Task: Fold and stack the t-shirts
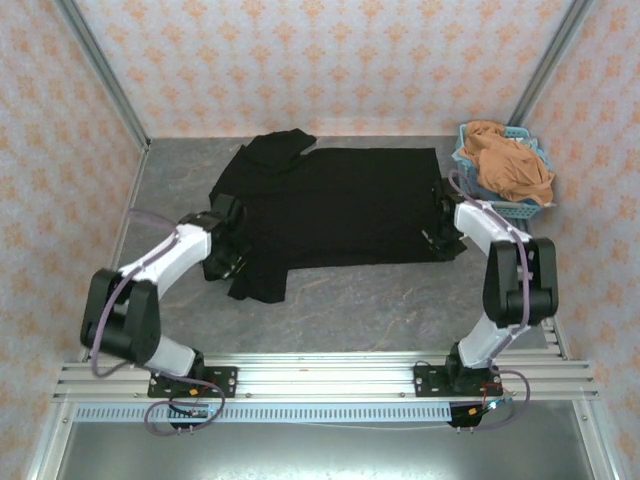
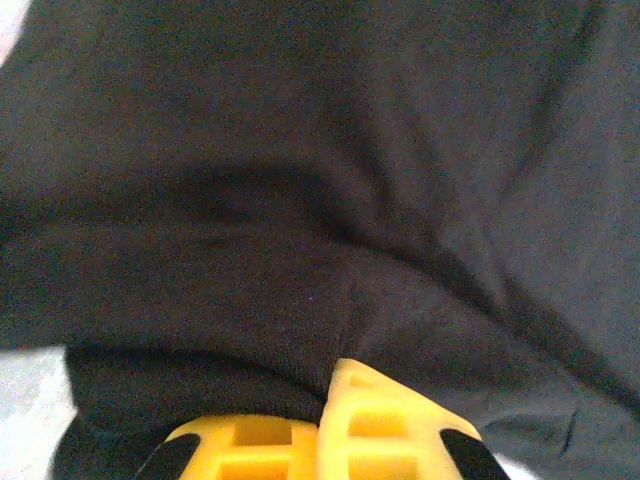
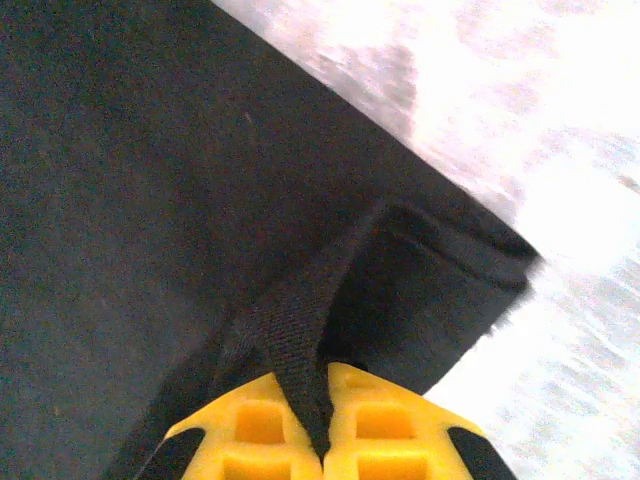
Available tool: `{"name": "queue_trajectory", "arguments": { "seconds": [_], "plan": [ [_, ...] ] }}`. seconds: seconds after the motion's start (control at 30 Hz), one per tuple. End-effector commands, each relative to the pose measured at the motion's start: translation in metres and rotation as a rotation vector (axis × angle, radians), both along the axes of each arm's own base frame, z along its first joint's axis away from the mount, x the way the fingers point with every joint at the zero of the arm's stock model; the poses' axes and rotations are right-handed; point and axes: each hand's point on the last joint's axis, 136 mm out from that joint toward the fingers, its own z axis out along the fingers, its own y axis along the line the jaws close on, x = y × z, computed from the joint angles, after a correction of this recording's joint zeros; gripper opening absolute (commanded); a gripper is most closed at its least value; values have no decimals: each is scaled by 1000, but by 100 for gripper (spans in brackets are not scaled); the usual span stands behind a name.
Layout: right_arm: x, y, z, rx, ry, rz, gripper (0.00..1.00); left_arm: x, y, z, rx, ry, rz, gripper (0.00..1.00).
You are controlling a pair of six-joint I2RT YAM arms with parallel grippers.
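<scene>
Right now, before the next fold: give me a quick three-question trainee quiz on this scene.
1. True or false: the left gripper is shut on the large black fabric t-shirt.
2. Multiple choice: where does the plain orange-tan fabric t-shirt lie? A. on top of the black t-shirt. B. in the light-blue plastic lattice basket. C. hanging from an arm.
3. Fill in: the right gripper pinches a fold of the ____ t-shirt, near its corner.

Key: 1 true; 2 B; 3 black.
</scene>
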Motion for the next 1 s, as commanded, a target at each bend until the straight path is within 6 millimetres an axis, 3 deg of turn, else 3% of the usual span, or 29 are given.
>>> {"name": "queue_trajectory", "arguments": {
  "seconds": [0.0,0.23,0.3,0.4,0.47,0.63,0.8,0.97],
  "plan": [
    [-29,-14,7,-88,35,51,0,-49,15,-7,42,90,47,0],
    [-56,-29,-8,-166,104,116,0,-99,15,-25,0,145,73,6],
    [-62,-32,-13,-183,121,125,0,-107,17,-29,3,153,66,19],
    [-73,-37,-18,-210,161,132,0,-120,23,-28,30,173,42,54],
    [-81,-40,-18,-228,176,130,0,-129,30,-20,71,187,16,64],
    [-86,-43,-17,-230,170,131,0,-154,32,-7,72,183,-36,66],
    [-90,-43,-11,-226,176,130,7,-176,19,-15,-10,200,-48,58],
    [-100,-44,-5,-220,175,120,28,-173,7,-32,-61,209,-49,55]
  ]
}}
